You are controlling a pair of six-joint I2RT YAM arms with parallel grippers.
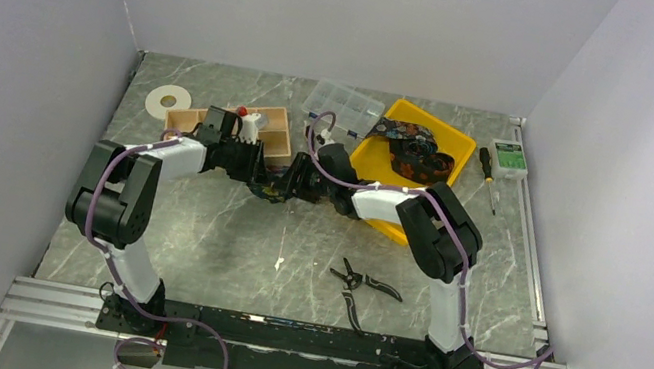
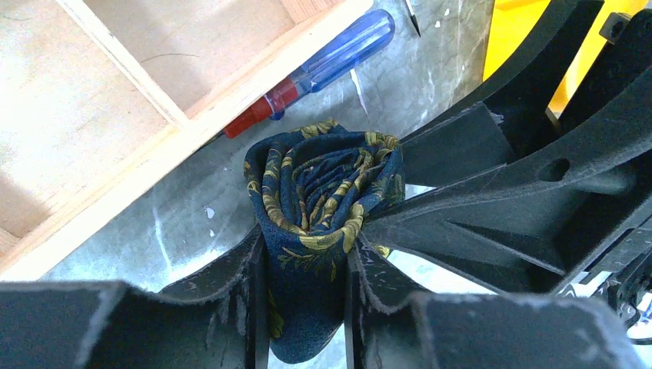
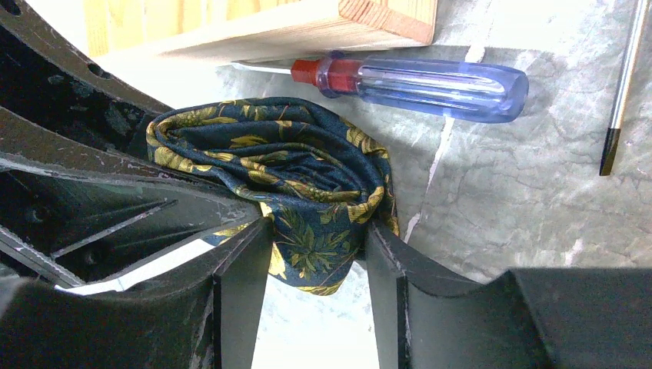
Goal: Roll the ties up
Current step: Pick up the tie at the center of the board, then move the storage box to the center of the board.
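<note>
A navy tie with yellow leaf print, rolled into a coil (image 2: 323,192), sits between my two grippers just above the marble table, in front of the wooden box. In the top view the coil (image 1: 274,189) is mostly hidden by the fingers. My left gripper (image 2: 306,300) is shut on the coil's lower fold, both fingers pressing the fabric. My right gripper (image 3: 315,261) is half open around the same coil (image 3: 284,173) from the other side. More rolled ties (image 1: 414,154) lie in the yellow bin (image 1: 457,145).
A wooden compartment box (image 1: 277,130) stands just behind the grippers, with a blue-handled screwdriver (image 3: 427,81) along its edge. A clear organizer (image 1: 345,105), a tape roll (image 1: 168,101), black pliers (image 1: 364,283), a small screwdriver (image 1: 487,172) and a green box (image 1: 510,158) lie around.
</note>
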